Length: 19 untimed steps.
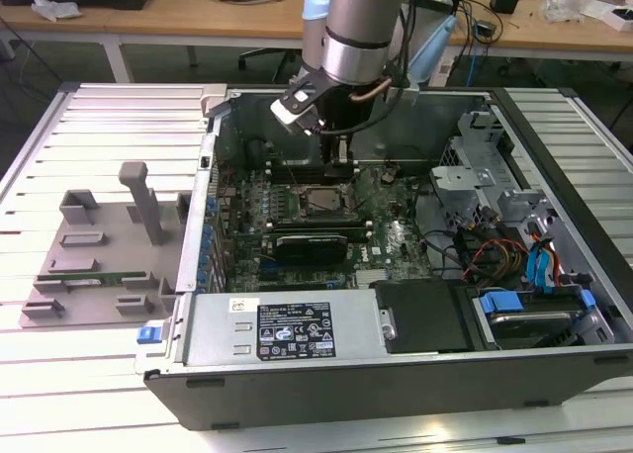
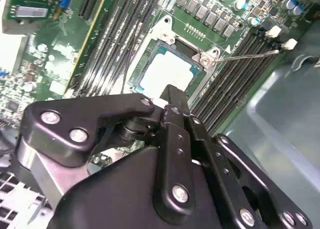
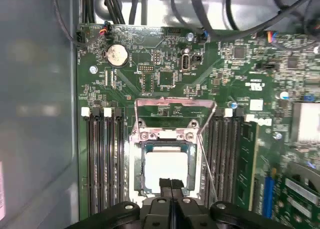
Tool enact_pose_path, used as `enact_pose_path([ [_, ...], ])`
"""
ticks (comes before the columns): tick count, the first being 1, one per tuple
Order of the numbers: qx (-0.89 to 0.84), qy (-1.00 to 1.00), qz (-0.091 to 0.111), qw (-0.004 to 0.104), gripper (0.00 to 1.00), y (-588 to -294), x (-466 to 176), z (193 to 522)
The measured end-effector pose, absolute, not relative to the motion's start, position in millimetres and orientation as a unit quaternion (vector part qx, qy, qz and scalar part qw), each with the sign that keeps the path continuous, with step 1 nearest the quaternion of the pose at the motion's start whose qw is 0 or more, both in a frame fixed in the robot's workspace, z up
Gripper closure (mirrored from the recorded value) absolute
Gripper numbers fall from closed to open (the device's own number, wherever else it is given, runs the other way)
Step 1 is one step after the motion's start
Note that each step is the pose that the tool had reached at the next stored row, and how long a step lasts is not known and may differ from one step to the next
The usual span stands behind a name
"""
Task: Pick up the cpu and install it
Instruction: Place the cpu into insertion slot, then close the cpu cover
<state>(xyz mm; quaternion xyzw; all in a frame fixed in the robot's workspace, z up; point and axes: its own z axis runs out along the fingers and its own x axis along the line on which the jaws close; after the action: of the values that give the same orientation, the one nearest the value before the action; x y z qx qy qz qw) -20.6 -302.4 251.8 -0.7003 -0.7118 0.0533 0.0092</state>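
The gripper (image 3: 171, 184) hung low inside the computer case (image 1: 396, 389), fingers (image 2: 172, 103) closing on nothing. The cpu (image 3: 165, 165) lay flat in its socket (image 3: 135, 161), just under the fingertips, hinged frame (image 3: 175, 105) raised.

Claw (image 3: 171, 182) downward, partly open.

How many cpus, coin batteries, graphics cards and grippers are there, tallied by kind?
cpu: 1
coin battery: 1
graphics card: 1
gripper: 1
Total: 4
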Motion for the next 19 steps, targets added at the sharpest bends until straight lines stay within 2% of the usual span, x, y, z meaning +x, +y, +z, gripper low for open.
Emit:
enact_pose_path([
  [4, -0.7, -0.711, 0.06, 0.003, 0.89, -302.1, -20.6, 272.0],
  [11, -0.7, -0.711, 0.062, 0.0, 0.89, -302.1, -20.6, 291.3],
  [19, -0.7, -0.711, 0.062, 0.001, 0.89, -302.1, -20.6, 293.5],
])
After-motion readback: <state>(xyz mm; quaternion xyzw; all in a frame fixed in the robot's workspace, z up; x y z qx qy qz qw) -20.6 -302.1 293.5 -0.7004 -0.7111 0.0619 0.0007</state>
